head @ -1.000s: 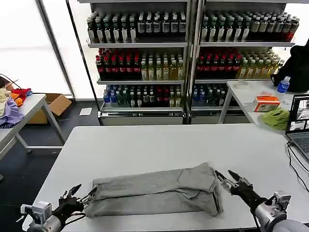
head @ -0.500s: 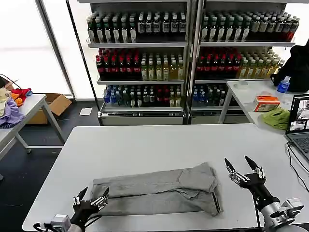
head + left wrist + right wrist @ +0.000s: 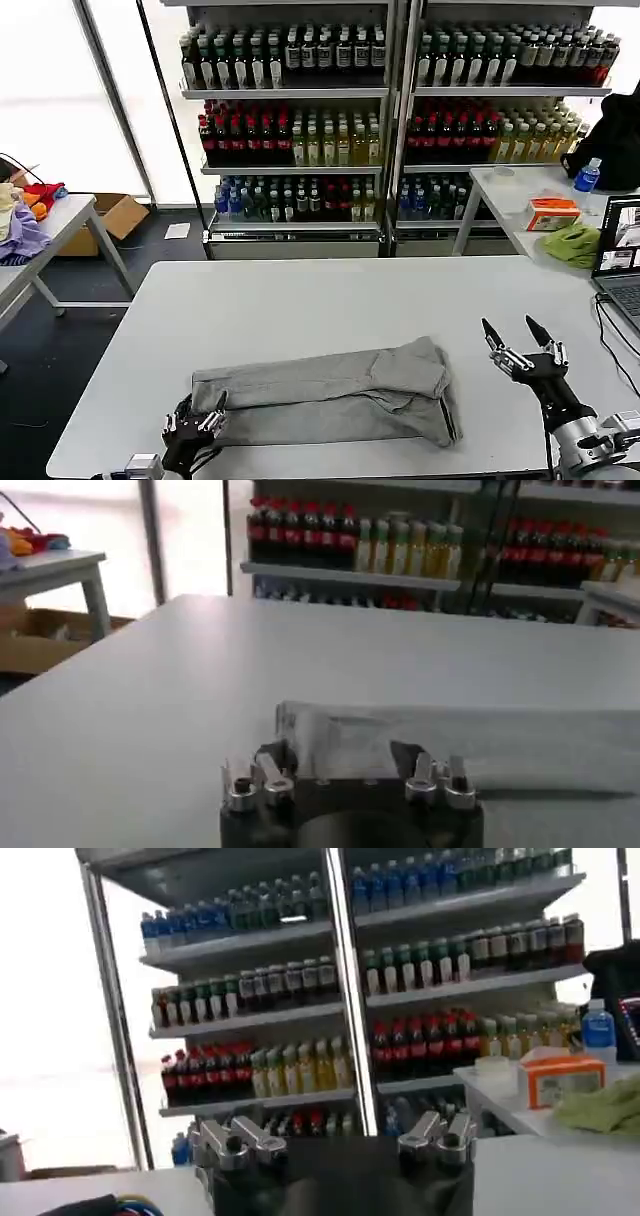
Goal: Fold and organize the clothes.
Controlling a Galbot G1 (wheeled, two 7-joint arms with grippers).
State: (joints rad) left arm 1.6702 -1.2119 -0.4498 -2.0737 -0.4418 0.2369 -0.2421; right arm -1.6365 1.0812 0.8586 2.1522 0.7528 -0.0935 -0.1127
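Note:
One of the clothes, a pair of light grey trousers [image 3: 320, 395], lies folded into a long strip across the near half of the white table [image 3: 300, 300]. My left gripper [image 3: 200, 410] sits open at the strip's left front corner, low over the table edge. In the left wrist view the left gripper [image 3: 340, 775] has its fingers spread wide, and the trousers' end [image 3: 450, 740] lies just ahead of them. My right gripper [image 3: 512, 335] stands open and raised, off the trousers' right end, holding nothing. In the right wrist view the right gripper [image 3: 335, 1138] points toward the shelves.
Shelves of bottles [image 3: 300, 120] fill the back. A side table at the right holds a laptop [image 3: 620, 250], an orange box [image 3: 552, 213], a green cloth [image 3: 572, 243] and a bottle [image 3: 587, 175]. A table at the left carries coloured fabrics [image 3: 20, 215]. A cardboard box [image 3: 118, 215] sits on the floor.
My right gripper has pulled away from the trousers' right end, rising and moving right. My left gripper has shifted right along the front edge to the trousers' left corner. The trousers have stayed put.

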